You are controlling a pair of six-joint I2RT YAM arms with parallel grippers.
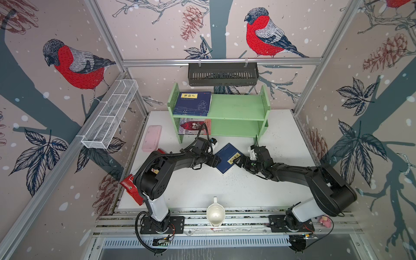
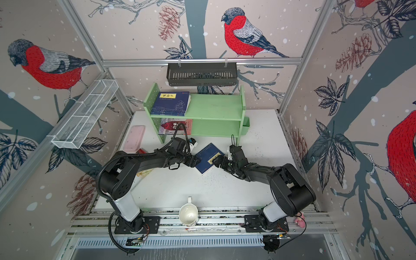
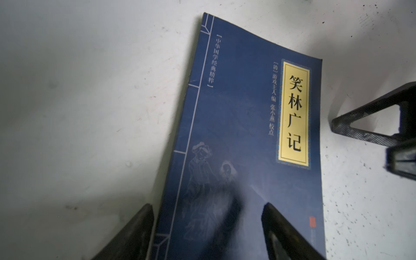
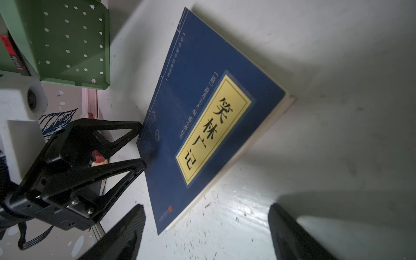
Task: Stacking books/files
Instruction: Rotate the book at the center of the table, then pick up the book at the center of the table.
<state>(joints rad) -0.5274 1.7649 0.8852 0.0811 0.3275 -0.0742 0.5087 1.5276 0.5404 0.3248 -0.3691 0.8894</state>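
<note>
Spread empty, left gripper (image 1: 218, 160) and right gripper (image 1: 238, 162) are flanking the last loose navy book (image 1: 227, 155) mid-frame; shelved stack (image 1: 193, 102) is waiting above.

The pink-and-red book (image 1: 189, 127) sits partly hidden (under the shelf board (image 1: 236, 105)).

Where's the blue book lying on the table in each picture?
Top view: blue book on the white table, before the green shelf.
Top view: blue book, same spot.
Left wrist: blue book fills the middle, cover up.
Right wrist: blue book in the middle, green shelf beyond.
Shared landmark: its yellow title label.
</note>
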